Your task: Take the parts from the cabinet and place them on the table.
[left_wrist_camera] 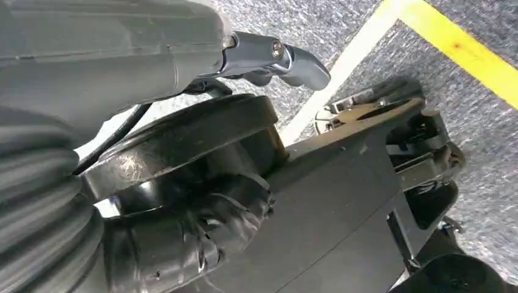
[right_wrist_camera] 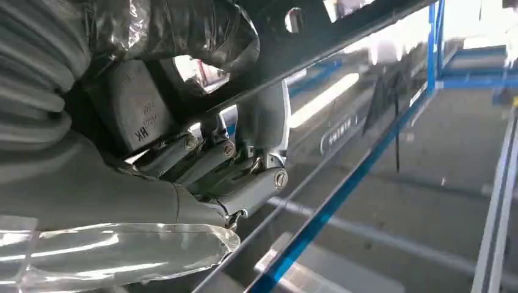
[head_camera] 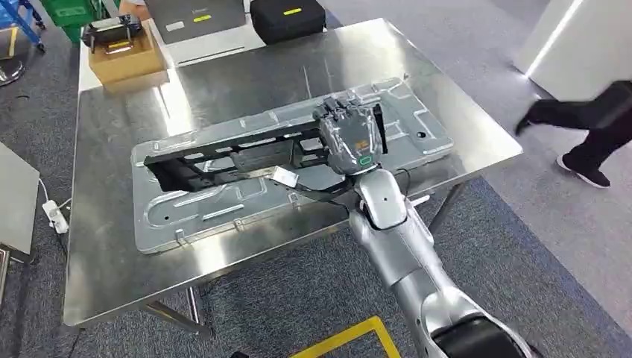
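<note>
The long grey metal part [head_camera: 291, 160] lies flat on the steel table [head_camera: 104, 246], placed diagonally across it, with a separate black frame over it. The right hand [head_camera: 349, 136] is on the end of this frame nearer to the table's right edge, and in the right wrist view its fingers [right_wrist_camera: 211, 160] are curled around the frame, so the hand grips it. The silver right arm [head_camera: 402, 246] reaches up to the table from below. In the left wrist view the left hand [left_wrist_camera: 269, 58] hangs over the grey carpet floor [left_wrist_camera: 488, 152] with a yellow line [left_wrist_camera: 455, 46]; only one grey finger shows clearly there, so I cannot tell whether this hand is spread or closed. At the far side of the table stand a cardboard box [head_camera: 125, 56] and a black case [head_camera: 287, 19]. On the right a person's legs [head_camera: 589, 123] are on the carpet, well apart from the table.
</note>
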Robot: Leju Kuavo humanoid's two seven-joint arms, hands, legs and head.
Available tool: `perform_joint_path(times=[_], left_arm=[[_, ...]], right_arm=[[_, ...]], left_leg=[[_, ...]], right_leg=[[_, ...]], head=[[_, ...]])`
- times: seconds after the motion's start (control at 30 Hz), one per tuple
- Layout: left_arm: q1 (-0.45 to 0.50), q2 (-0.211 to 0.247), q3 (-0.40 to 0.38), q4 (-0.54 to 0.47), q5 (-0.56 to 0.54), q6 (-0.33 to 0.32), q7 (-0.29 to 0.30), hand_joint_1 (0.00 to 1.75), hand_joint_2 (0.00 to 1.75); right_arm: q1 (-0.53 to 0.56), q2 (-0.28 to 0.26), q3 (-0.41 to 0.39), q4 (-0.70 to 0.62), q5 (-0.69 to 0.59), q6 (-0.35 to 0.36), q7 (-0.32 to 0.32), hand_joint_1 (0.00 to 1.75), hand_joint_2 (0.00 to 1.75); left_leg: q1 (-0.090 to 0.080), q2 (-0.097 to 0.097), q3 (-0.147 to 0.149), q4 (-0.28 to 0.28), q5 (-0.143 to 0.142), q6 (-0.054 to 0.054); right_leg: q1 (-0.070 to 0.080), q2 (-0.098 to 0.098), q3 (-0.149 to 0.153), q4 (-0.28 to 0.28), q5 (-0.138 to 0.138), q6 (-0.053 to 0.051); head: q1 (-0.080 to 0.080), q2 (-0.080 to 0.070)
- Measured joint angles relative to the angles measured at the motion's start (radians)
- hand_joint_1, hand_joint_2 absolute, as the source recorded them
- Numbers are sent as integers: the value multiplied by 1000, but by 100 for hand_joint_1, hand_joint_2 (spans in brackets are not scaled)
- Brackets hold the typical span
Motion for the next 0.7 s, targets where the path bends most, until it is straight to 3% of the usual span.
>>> perform_joint_path(times=[0.03,0.07,0.1,0.13,0.2,0.23,0.27,0.3,0.37,0.4,0.43,0.53,0.6,0.63,0.7], left_arm=[[1,-1,0,0,-2,0,-2,0,175],[0,-4,-2,0,-3,0,-5,0,175],[0,-8,-3,0,-4,1,-6,0,175],[0,-9,-5,0,-6,1,-7,0,175],[1,-13,-8,0,-9,2,-9,0,175],[2,-13,-8,0,-10,2,-10,0,175],[3,-13,-8,0,-11,2,-12,0,175],[3,-14,-8,0,-12,2,-13,0,175],[2,-16,-8,0,-14,2,-13,0,175],[3,-18,-8,0,-15,1,-13,0,175],[2,-18,-8,0,-15,2,-13,0,175],[2,-18,-8,0,-14,1,-18,0,175],[0,-18,-8,0,-12,1,-24,0,175],[0,-18,-8,0,-12,1,-25,0,175],[-5,-17,-8,0,-11,1,-24,0,175]], right_arm=[[9,6,-21,-23,-11,0,-30,155,175],[14,18,-57,-43,-26,0,-73,155,175],[17,28,-101,-58,-44,0,-105,155,175],[18,35,-134,-70,-60,0,-119,155,175],[25,38,-179,-79,-119,0,-131,155,175],[30,38,-196,-80,-148,0,-135,155,175],[32,39,-216,-80,-179,0,-139,155,175],[32,39,-238,-80,-203,0,-143,155,175],[28,42,-277,-79,-230,0,-154,155,175],[25,45,-294,-77,-242,1,-160,155,175],[23,47,-306,-73,-249,1,-165,155,175],[21,51,-338,-63,-284,1,-172,155,175],[11,55,-352,-53,-301,1,-174,155,175],[0,56,-360,-48,-306,1,-175,155,175],[-16,58,-372,-36,-314,1,-177,155,175]], left_leg=[[-1,0,1,-3,1,4],[9,0,11,-19,9,13],[9,1,15,-24,11,18],[9,3,15,-24,11,25],[8,2,15,-23,8,29],[8,2,15,-21,8,30],[8,1,15,-20,7,30],[8,-1,15,-17,5,29],[8,-3,17,-7,-4,24],[8,-2,16,-3,-10,19],[1,-2,10,3,-12,14],[4,-1,12,-3,-9,4],[4,-1,7,14,-27,-7],[4,0,-13,59,-56,-11],[7,0,-87,212,-122,-18]], right_leg=[[-1,-1,3,-3,1,6],[6,-1,0,-1,-4,13],[1,-1,-6,21,-19,17],[0,0,-30,74,-52,20],[-3,0,-106,228,-117,24],[-4,0,-137,284,-131,26],[-5,-1,-149,299,-123,27],[-7,-1,-137,263,-90,28],[-10,-1,-57,97,2,25],[-10,-1,-25,20,14,22],[-2,-1,-14,9,7,20],[-1,1,-19,9,9,9],[-10,-1,-9,-5,14,-3],[-11,-2,-8,-5,14,-10],[-10,-2,-7,-6,6,-17]], head=[[1,0],[0,0],[1,0],[0,0],[0,0],[1,0],[0,0],[1,0],[1,0],[2,0],[2,0],[0,0],[1,0],[-1,0],[0,0]])
